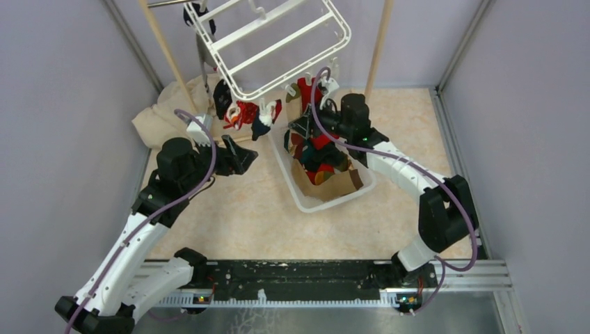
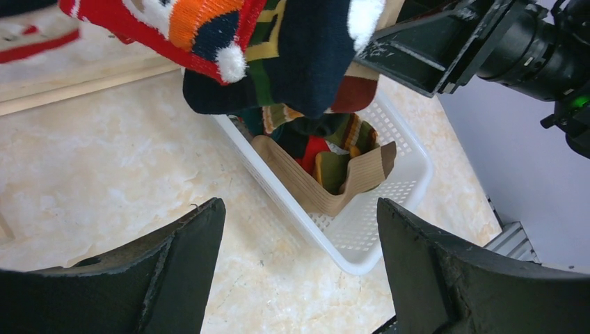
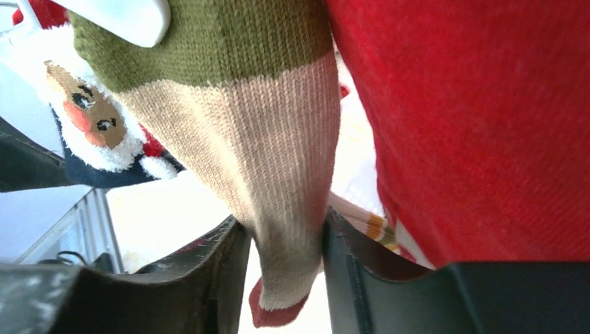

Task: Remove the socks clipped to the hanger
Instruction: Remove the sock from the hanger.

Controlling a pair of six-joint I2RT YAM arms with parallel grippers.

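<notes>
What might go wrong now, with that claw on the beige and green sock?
The right gripper pinches the beige and olive knitted sock only near its red toe, so it may slip off while the white plastic clip keeps the cuff. Pulling could also tug the tilted white plastic hanger frame and set it swinging. The plain red sock hangs close beside and might get snagged.
</notes>
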